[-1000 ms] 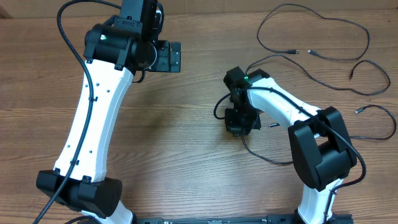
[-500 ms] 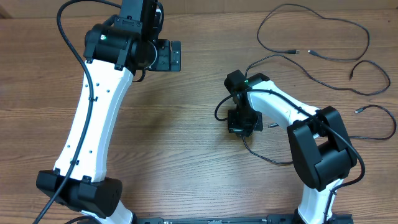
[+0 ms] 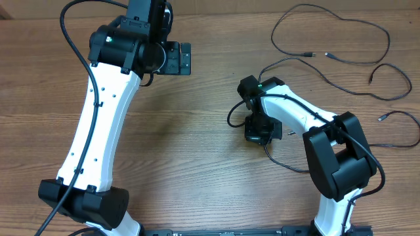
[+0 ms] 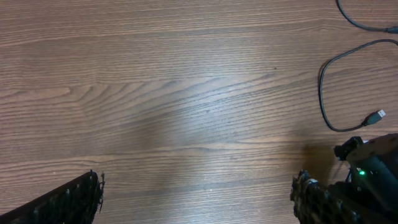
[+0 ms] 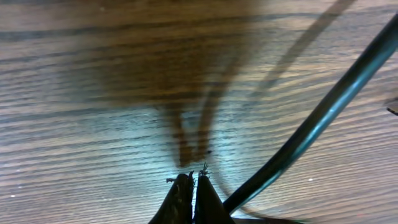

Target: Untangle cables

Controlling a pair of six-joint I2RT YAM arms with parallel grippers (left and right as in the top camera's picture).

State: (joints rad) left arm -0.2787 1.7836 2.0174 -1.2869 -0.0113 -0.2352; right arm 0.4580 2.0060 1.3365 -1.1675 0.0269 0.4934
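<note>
Since a second ago the right gripper [image 3: 262,130] has slid a little toward its own arm's base. The near cable [image 3: 230,118] looped beside it has shifted with it, while the left arm has stayed put.

From overhead the right gripper's fingertips are hidden under its black body. Its wrist camera shows the fingers [image 5: 186,199] pressed together tip to tip just above the wood. A black cable, close and blurred, sweeps from right beside them up to the right edge. The cable's lower end runs out of the picture behind the fingers, so I cannot tell whether it is pinched or merely lying alongside.

The left gripper [image 3: 177,60] stands at the far side of the table, jaws spread wide with nothing between them. Its wrist camera catches the two fingertips at the bottom corners, cut off by the edge.

The far cables [image 3: 341,29] lie loose at the far right, well apart from both grippers, their plug ends too small to identify. One silver plug [image 4: 375,116] shows more clearly from the left wrist, lying near the right arm's wrist.

Everything rests on a brown wood-grain table [image 3: 197,164], which fills every view.
</note>
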